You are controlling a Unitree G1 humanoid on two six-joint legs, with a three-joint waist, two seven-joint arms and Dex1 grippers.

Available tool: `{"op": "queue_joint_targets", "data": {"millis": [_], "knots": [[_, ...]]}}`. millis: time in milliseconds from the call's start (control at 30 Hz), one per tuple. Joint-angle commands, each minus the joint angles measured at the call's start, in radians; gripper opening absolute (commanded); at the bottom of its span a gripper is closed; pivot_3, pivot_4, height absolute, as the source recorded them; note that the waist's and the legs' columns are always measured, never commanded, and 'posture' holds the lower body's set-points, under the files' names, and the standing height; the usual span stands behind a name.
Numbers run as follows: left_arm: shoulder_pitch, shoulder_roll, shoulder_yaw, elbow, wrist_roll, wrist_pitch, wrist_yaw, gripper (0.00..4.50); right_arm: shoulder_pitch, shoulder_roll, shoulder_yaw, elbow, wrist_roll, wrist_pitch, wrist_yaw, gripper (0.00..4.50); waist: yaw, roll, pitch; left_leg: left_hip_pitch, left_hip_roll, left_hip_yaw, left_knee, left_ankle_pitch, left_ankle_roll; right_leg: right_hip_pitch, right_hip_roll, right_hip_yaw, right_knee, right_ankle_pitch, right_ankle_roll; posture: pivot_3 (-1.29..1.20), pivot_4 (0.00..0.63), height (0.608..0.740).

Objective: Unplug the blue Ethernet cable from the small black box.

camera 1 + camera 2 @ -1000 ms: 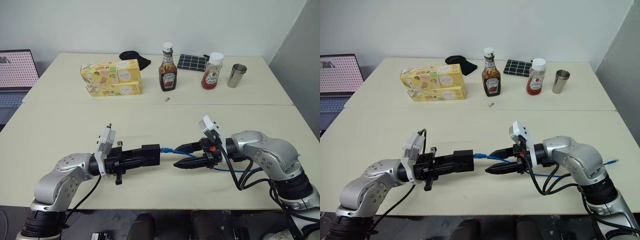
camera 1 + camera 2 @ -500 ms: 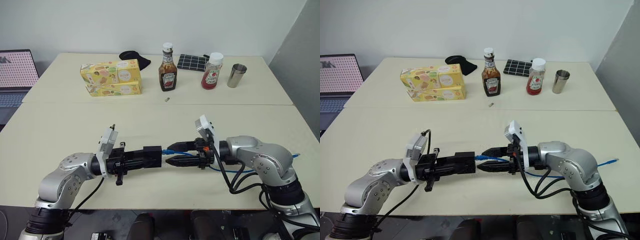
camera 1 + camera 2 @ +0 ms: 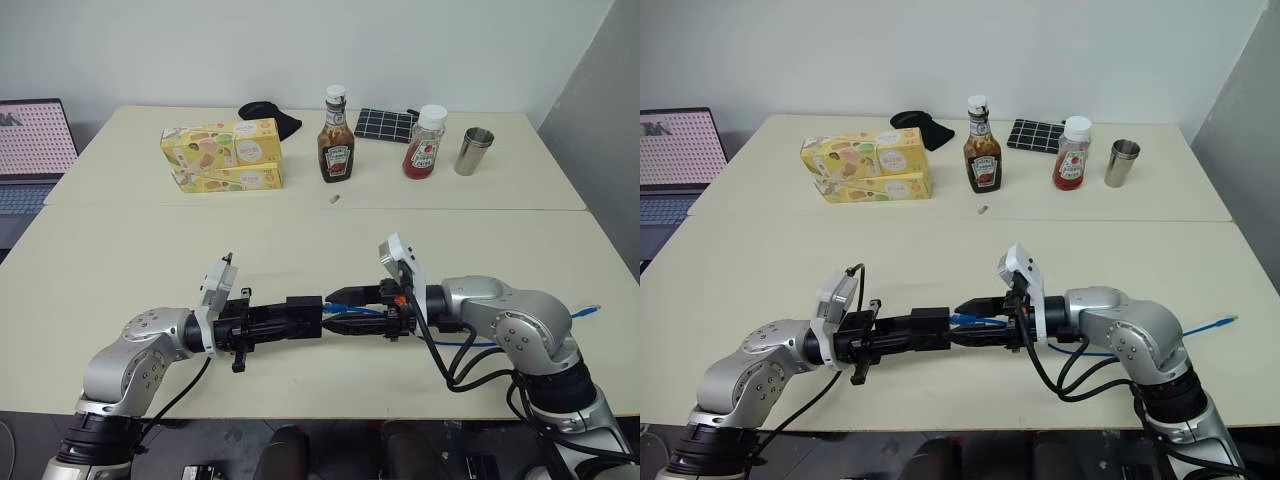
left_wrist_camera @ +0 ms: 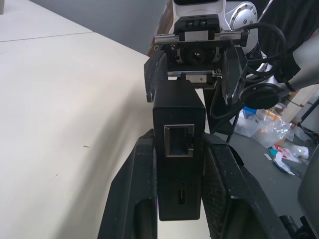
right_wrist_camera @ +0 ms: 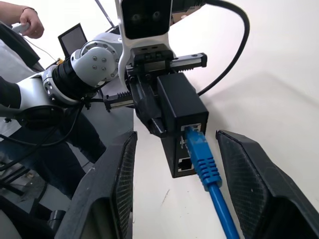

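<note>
1. Left end effector (image 3: 292,318): clamped on the small black box (image 3: 303,314), held level above the near part of the worktop (image 3: 300,235), pointing toward the right arm.
2. Small black box: gripped at its two sides between the left fingers (image 4: 134,199); one free port visible on its face in the left wrist view.
3. Blue Ethernet cable (image 5: 203,162): plugged into the box, blue boot seated in the upper port, a second port below it vacant.
4. Right end effector (image 3: 345,310): fingers apart, one on each side of the plug and boot, tips just short of the box; contact with the cable cannot be told.
5. Cable run: passes back under the right arm, far end lying on the worktop near its right edge.
6. Far part of worktop: yellow boxes (image 3: 222,153), dark sauce bottle (image 3: 336,136), ketchup bottle (image 3: 424,142), metal cup (image 3: 473,151), black grid mat (image 3: 385,125), black cloth lump (image 3: 271,117); all well apart from both arms.
7. Laptop (image 3: 32,150) at the left edge.
</note>
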Motion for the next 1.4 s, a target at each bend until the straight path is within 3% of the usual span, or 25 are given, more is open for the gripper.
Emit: {"op": "queue_joint_targets", "data": {"millis": [33, 167, 267, 533, 600, 867, 1400], "knots": [[0.001, -0.01, 0.009, -0.015, -0.006, -0.024, -0.012, 0.77, -0.015, -0.008, -0.002, -0.017, -0.005, -0.026, 0.015, 2.66, 0.0, 0.0, 0.0, 0.0, 0.0, 0.0, 0.0, 0.0, 0.0, 0.0, 0.0, 0.0, 0.0, 0.0, 0.0, 0.0, 0.15, 0.74], [0.003, -0.013, 0.008, -0.015, -0.004, -0.026, -0.016, 0.77, -0.021, -0.003, -0.001, -0.008, -0.005, -0.028, 0.011, 2.66, 0.0, 0.0, 0.0, 0.0, 0.0, 0.0, 0.0, 0.0, 0.0, 0.0, 0.0, 0.0, 0.0, 0.0, 0.0, 0.0, 0.15, 0.74], [0.006, -0.013, 0.007, -0.02, -0.005, -0.025, -0.015, 0.77, -0.022, -0.001, -0.008, -0.005, 0.006, -0.02, 0.011, 2.21, 0.0, 0.0, 0.0, 0.0, 0.0, 0.0, 0.0, 0.0, 0.0, 0.0, 0.0, 0.0, 0.0, 0.0, 0.0, 0.0, 0.15, 0.74], [0.002, -0.011, 0.009, -0.034, -0.012, -0.012, -0.006, 0.77, -0.024, -0.016, -0.004, 0.003, 0.0, -0.024, 0.027, 0.27, 0.0, 0.0, 0.0, 0.0, 0.0, 0.0, 0.0, 0.0, 0.0, 0.0, 0.0, 0.0, 0.0, 0.0, 0.0, 0.0, 0.15, 0.74], [0.003, -0.01, 0.008, -0.037, -0.012, -0.01, -0.007, 0.77, -0.026, -0.02, 0.0, 0.006, -0.005, -0.027, 0.035, 0.07, 0.0, 0.0, 0.0, 0.0, 0.0, 0.0, 0.0, 0.0, 0.0, 0.0, 0.0, 0.0, 0.0, 0.0, 0.0, 0.0, 0.15, 0.74], [0.008, -0.007, 0.002, -0.055, -0.015, 0.002, -0.01, 0.77, -0.041, -0.027, 0.003, 0.021, -0.003, -0.02, 0.061, 0.07, 0.0, 0.0, 0.0, 0.0, 0.0, 0.0, 0.0, 0.0, 0.0, 0.0, 0.0, 0.0, 0.0, 0.0, 0.0, 0.0, 0.15, 0.74], [0.079, 0.015, 0.079, -0.061, -0.02, 0.001, 0.025, 0.77, -0.032, -0.146, -0.031, 0.062, -0.009, -0.022, 0.12, 0.04, 0.0, 0.0, 0.0, 0.0, 0.0, 0.0, 0.0, 0.0, 0.0, 0.0, 0.0, 0.0, -0.001, 0.0, 0.0, 0.0, 0.15, 0.74]]}}
